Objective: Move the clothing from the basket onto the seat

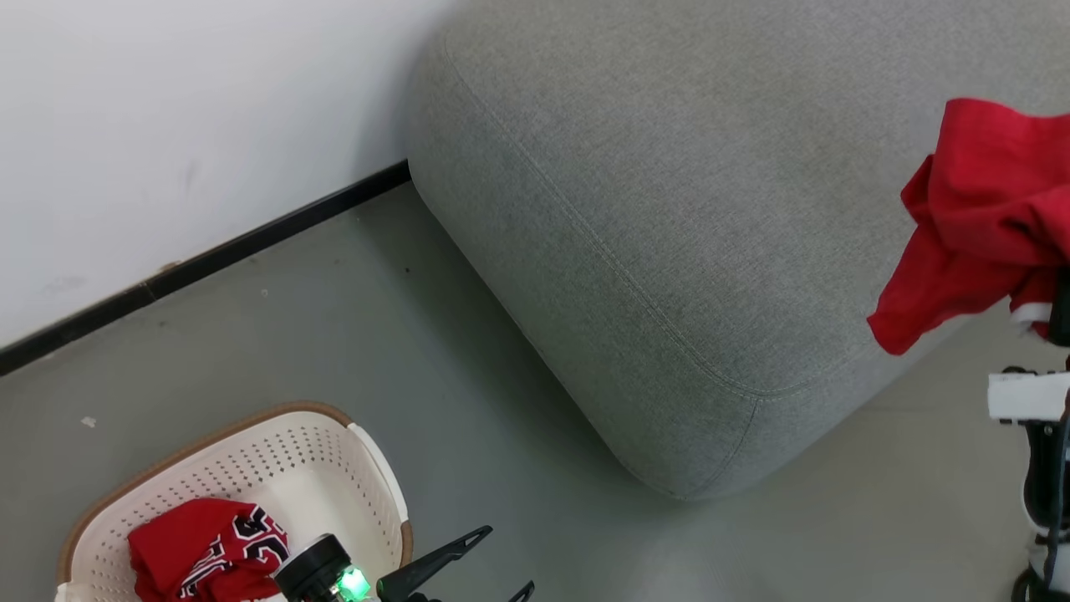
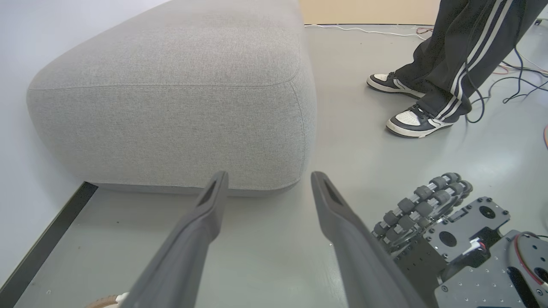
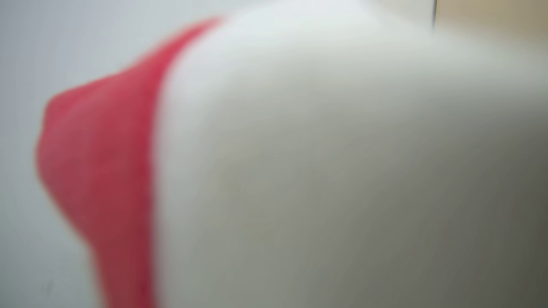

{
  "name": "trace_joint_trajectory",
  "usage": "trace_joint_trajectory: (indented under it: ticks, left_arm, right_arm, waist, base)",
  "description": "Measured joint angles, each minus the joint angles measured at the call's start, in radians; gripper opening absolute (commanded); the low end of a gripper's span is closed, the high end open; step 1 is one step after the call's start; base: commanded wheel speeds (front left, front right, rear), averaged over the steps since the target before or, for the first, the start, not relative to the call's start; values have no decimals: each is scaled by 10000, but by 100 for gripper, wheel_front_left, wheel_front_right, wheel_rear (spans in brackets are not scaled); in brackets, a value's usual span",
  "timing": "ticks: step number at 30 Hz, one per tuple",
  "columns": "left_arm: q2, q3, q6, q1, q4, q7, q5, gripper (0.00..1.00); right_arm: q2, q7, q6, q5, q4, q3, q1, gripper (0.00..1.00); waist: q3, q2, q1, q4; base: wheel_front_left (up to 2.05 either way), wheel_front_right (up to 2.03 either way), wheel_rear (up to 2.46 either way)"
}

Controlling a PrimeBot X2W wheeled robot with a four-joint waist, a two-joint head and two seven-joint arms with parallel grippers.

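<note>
Head view: red clothing [image 1: 978,226] is hanging by the seat [image 1: 669,209], right end effector [image 1: 1060,311] state untellable behind cloth; left end effector [image 2: 268,176] is gaping, released.

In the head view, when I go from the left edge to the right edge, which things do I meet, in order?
basket with a red lettered garment inside → left gripper, fingers apart → grey seat → plain red garment hanging in the air at the right edge
</note>
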State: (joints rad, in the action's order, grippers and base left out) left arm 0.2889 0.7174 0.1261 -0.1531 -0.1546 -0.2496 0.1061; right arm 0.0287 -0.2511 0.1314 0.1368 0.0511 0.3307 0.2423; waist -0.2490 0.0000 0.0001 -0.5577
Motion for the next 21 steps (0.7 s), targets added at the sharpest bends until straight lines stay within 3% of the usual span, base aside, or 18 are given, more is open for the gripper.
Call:
trace_joint_trajectory:
  ticks: [21]
  left_arm:
    - [999, 13, 0, -12, 541, 0, -297, 100]
  right_arm:
    - [23, -17, -2, -376, -1791, 403, 2804, 0]
  waist:
    - [-1393, 0, 0, 21]
  base:
    - [0, 0, 0]
